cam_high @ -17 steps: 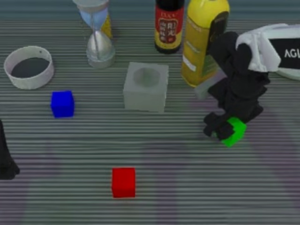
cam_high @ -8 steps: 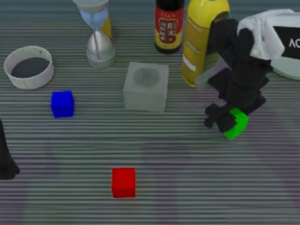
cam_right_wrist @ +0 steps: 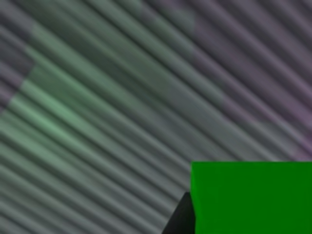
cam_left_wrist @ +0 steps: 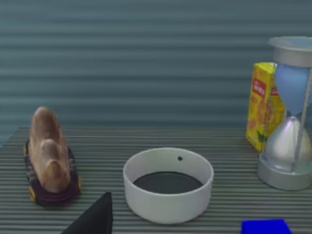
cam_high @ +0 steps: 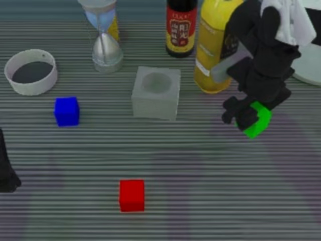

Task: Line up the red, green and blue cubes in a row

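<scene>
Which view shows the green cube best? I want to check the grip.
The top view: the green cube sits whole in the right gripper, lifted beside the yellow bottle. The right wrist view shows only one green face; the left wrist view misses it.

Cubes – green (cam_high: 259,121), deep blue (cam_high: 66,111), bright red (cam_high: 132,195); tabletop (cam_high: 200,170) grey-striped; block (cam_high: 156,92) plain grey.

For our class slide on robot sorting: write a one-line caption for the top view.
Right gripper holds the green cube on the table's right; red cube and blue cube wait.
</scene>
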{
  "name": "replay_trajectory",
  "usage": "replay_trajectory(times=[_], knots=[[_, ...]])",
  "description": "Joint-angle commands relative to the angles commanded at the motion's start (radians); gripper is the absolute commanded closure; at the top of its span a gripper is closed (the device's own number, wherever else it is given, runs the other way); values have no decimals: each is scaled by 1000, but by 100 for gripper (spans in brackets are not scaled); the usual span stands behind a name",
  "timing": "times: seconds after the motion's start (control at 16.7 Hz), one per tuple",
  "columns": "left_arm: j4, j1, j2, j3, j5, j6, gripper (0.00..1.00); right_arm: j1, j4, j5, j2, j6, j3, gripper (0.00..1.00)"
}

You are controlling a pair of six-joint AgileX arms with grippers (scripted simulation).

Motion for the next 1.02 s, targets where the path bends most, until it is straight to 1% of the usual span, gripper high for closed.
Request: replay_trajectory(times=[0.18, 0.36, 0.54, 0.84, 1.02], knots=[[0, 0, 0, 0, 0, 0, 0, 17, -1, 1, -3, 35, 3, 100], [0, 0, 0, 0, 0, 0, 0, 78, -11, 4, -5, 165, 9, 100], [0, 0, 0, 0, 0, 0, 0, 166, -28, 9, -8, 384, 8, 100], [0, 0, 0, 0, 0, 0, 0, 322, -52, 18, -31, 814, -10, 100], [0, 0, 0, 0, 0, 0, 0, 399, -56, 24, -56, 1008, -23, 100]])
